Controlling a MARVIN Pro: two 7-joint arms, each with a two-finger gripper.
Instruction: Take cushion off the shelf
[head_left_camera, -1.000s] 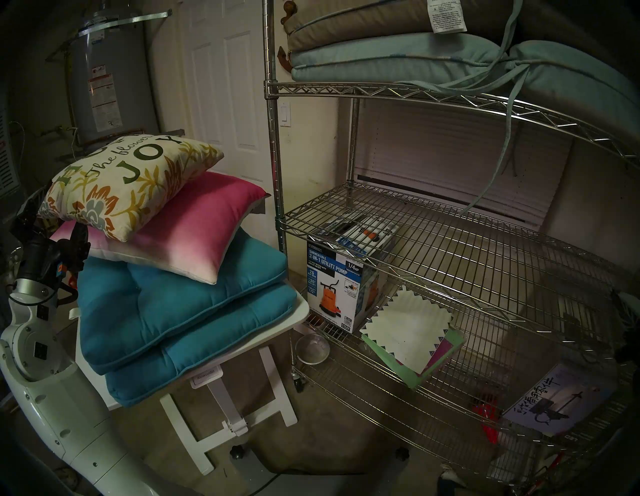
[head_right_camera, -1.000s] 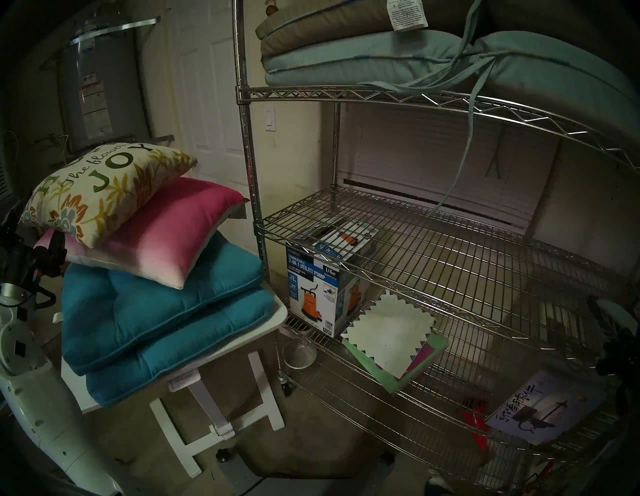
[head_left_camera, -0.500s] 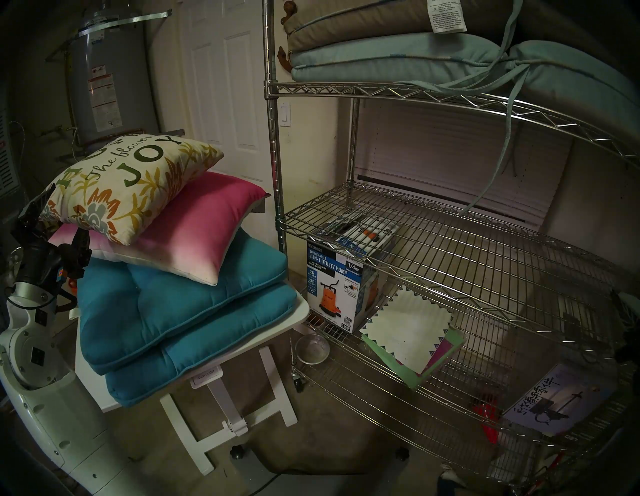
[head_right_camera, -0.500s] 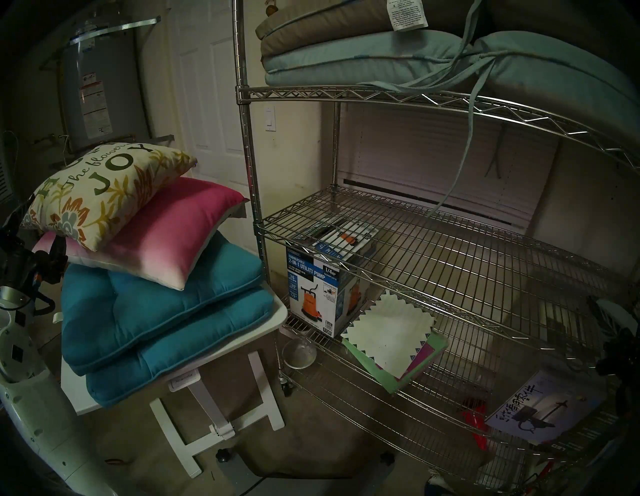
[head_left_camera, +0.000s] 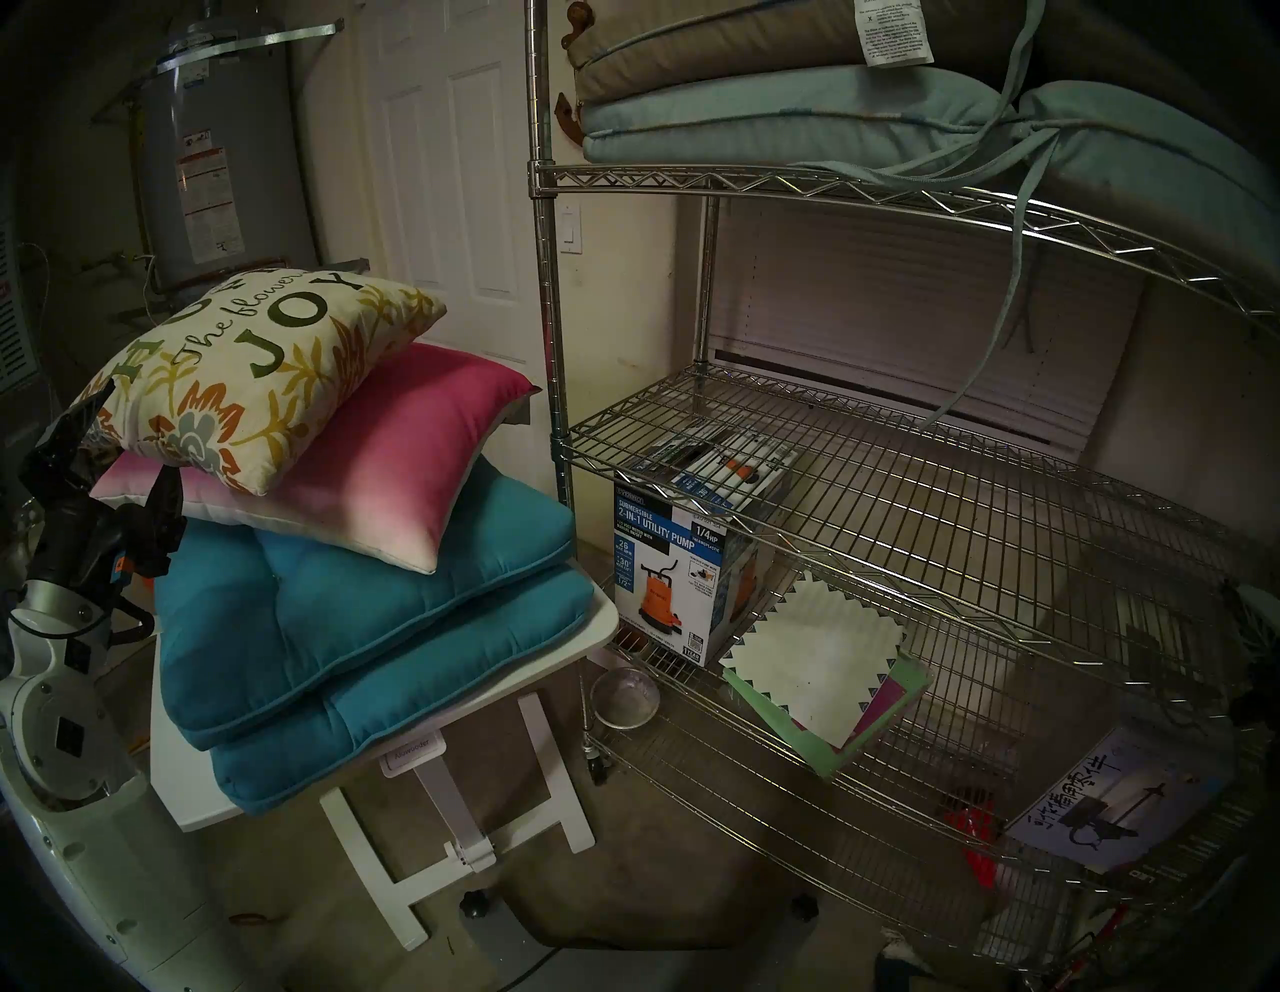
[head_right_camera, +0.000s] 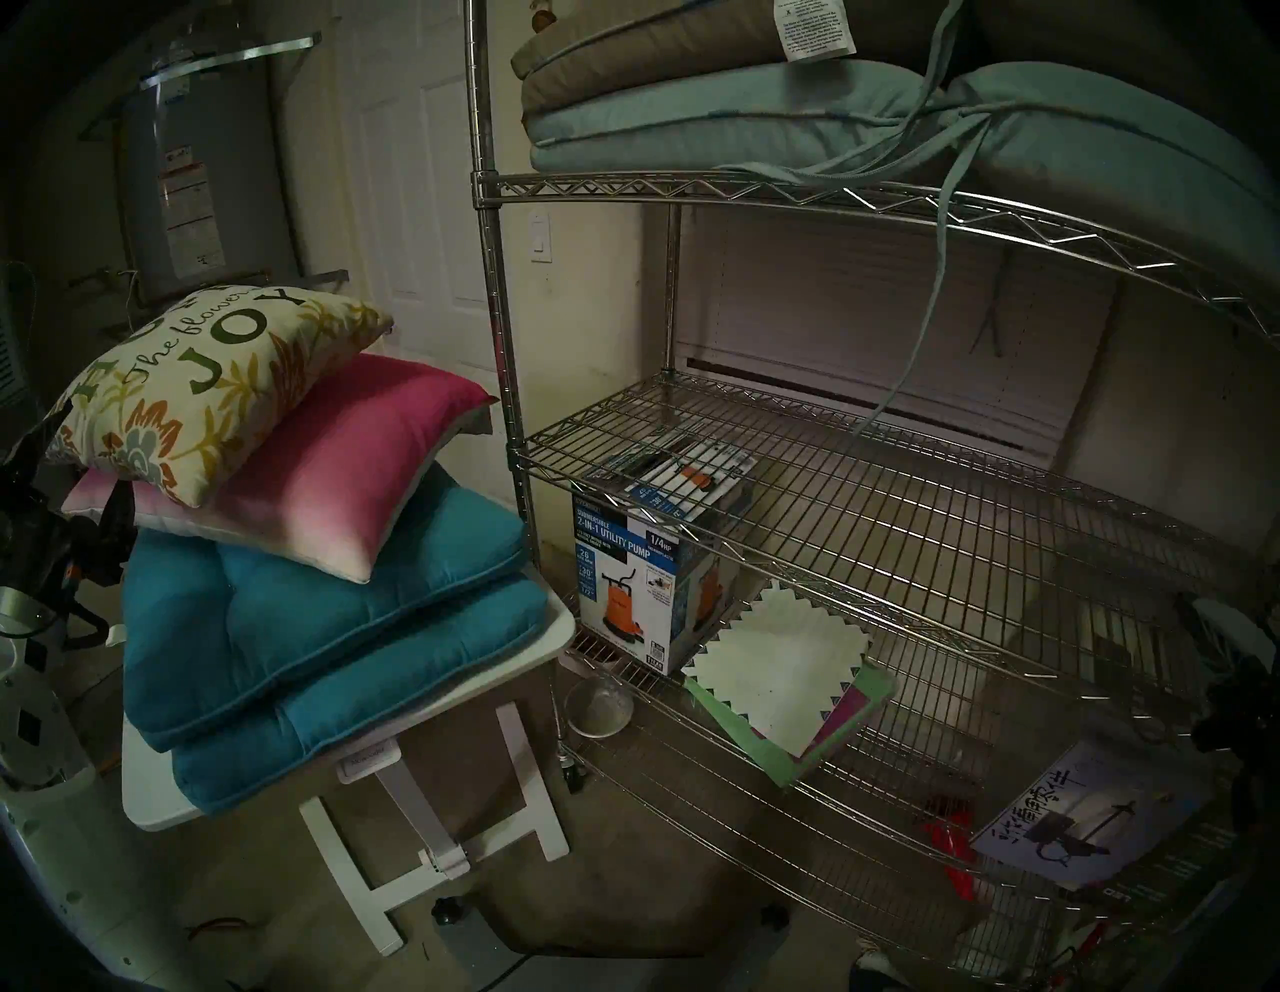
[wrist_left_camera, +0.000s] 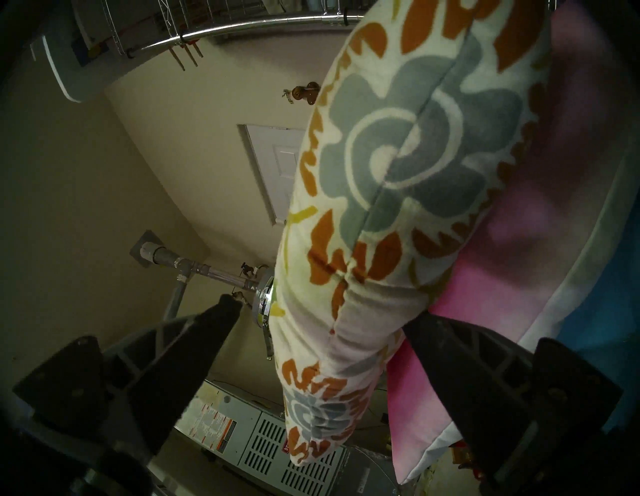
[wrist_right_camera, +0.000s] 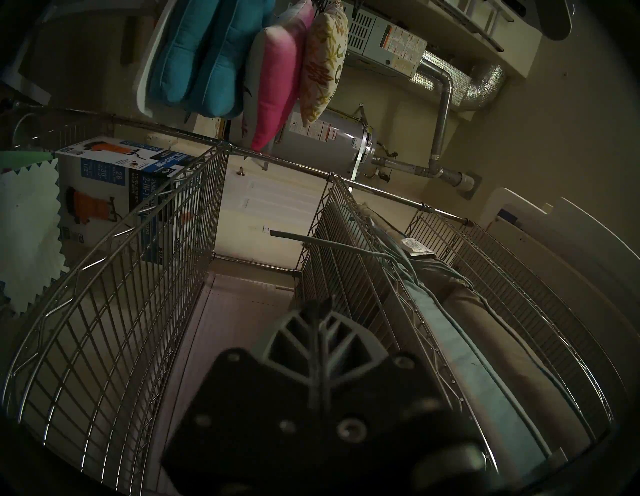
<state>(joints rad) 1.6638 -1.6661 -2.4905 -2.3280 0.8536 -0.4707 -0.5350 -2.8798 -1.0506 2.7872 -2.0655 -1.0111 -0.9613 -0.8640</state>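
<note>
The chrome wire shelf (head_left_camera: 762, 181) fills the right half of the head views. On its upper tier lie a pale teal cushion (head_left_camera: 796, 118) with dangling ties and a brown cushion (head_left_camera: 692, 48) on top of it. A floral "JOY" cushion (head_left_camera: 263, 360) tops a stack on the white table at the left. My left gripper (head_left_camera: 128, 443) is open, its fingers (wrist_left_camera: 194, 353) standing on either side of that cushion's near corner (wrist_left_camera: 346, 277). My right gripper (wrist_right_camera: 318, 306) is shut and holds nothing, beside the shelf's right end between two wire tiers.
Under the floral cushion sit a pink pillow (head_left_camera: 388, 443) and two teal seat cushions (head_left_camera: 360, 623) on the small white table (head_left_camera: 602, 623). A pump box (head_left_camera: 665, 575), papers (head_left_camera: 817, 665) and a metal bowl (head_left_camera: 623, 700) are low on the shelf. A water heater (head_left_camera: 221, 159) stands behind.
My left arm has moved only a little while its open fingers stay at the floral cushion's corner. The cushion has shifted slightly. The right arm has not moved.
</note>
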